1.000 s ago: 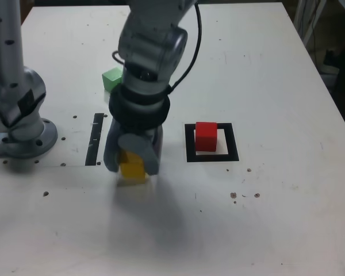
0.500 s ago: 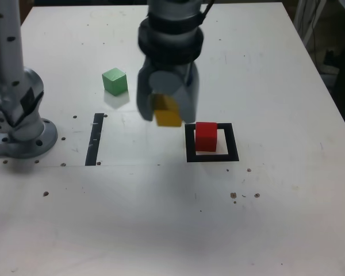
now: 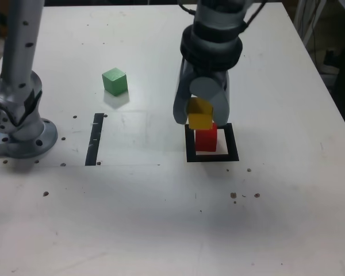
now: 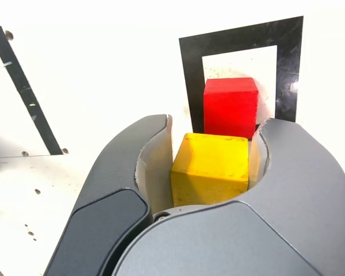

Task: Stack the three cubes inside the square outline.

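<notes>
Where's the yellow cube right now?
In the exterior view the yellow cube sits between the closed jaws, just above the red cube inside the square outline.

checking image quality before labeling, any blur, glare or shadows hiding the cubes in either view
Exterior view: sharp enough, soft shadow on the table below the pincer; yellow cube, red cube and green cube read clearly. Wrist view: the white table is overexposed, the near pincer shells look soft, but the yellow cube and red cube stay crisp.

one cube point(image 3: 206, 139) inside square outline point(image 3: 189, 148); held cube point(image 3: 199, 114) above it; third cube point(image 3: 114, 81) well apart, exterior view's left
</notes>
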